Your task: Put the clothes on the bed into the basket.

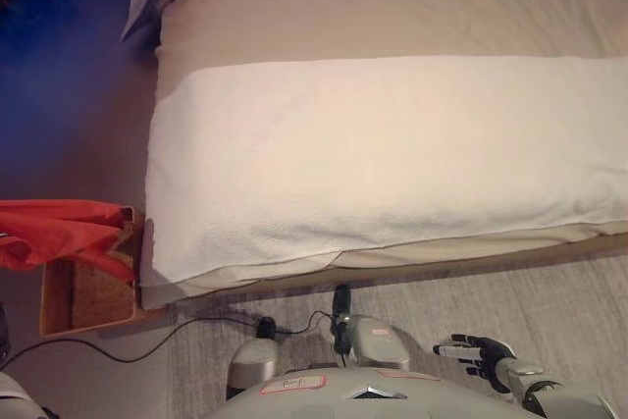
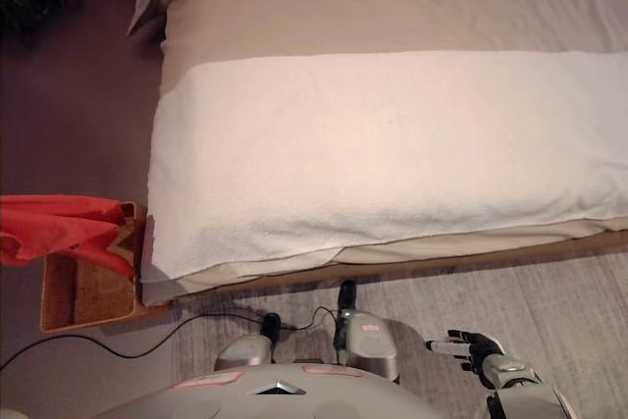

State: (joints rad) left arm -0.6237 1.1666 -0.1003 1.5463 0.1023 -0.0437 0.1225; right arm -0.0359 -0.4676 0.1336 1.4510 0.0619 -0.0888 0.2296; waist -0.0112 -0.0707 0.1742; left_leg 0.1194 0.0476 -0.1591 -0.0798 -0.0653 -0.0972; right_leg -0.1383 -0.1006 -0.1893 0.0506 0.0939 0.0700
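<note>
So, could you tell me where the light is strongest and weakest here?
Left eye view: brightest on the white blanket, dim on the floor beside the bed. Right eye view: the same, with the red cloth by the basket clearly lit.

Right hand (image 1: 478,353) low at near right, fingers straight and spread, pointing left, holding nothing. Right forearm enters from lower right corner. Left hand out of sight.

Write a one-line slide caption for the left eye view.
Red cloth draped over the wicker basket beside the bed; right robot hand open.
</note>
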